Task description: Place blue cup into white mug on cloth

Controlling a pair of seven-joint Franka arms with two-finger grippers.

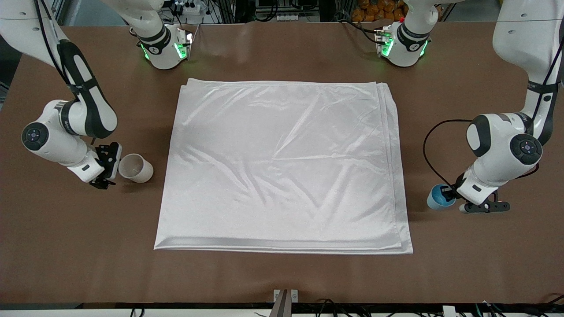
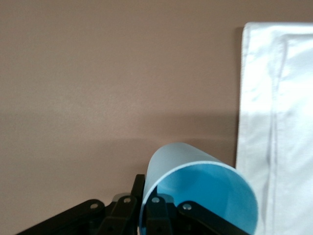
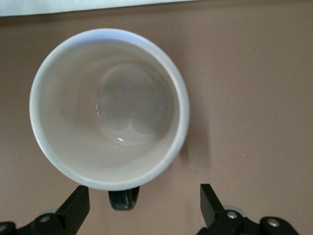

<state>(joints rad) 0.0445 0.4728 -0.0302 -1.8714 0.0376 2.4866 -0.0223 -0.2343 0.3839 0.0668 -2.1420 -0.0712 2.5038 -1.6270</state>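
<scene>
Glossily wrinkled cloth [image 1: 282,167], tapered blue cup [image 1: 438,197], cylindrical white mug [image 1: 135,167]

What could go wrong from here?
The left tool pinches only the blue cup's thin wall; it may swing or slip.
The white mug's handle sits off-centre between the open right tool's fingers; the grasp may miss.
The cloth is shiny and wrinkled; the mug might tip there.
</scene>
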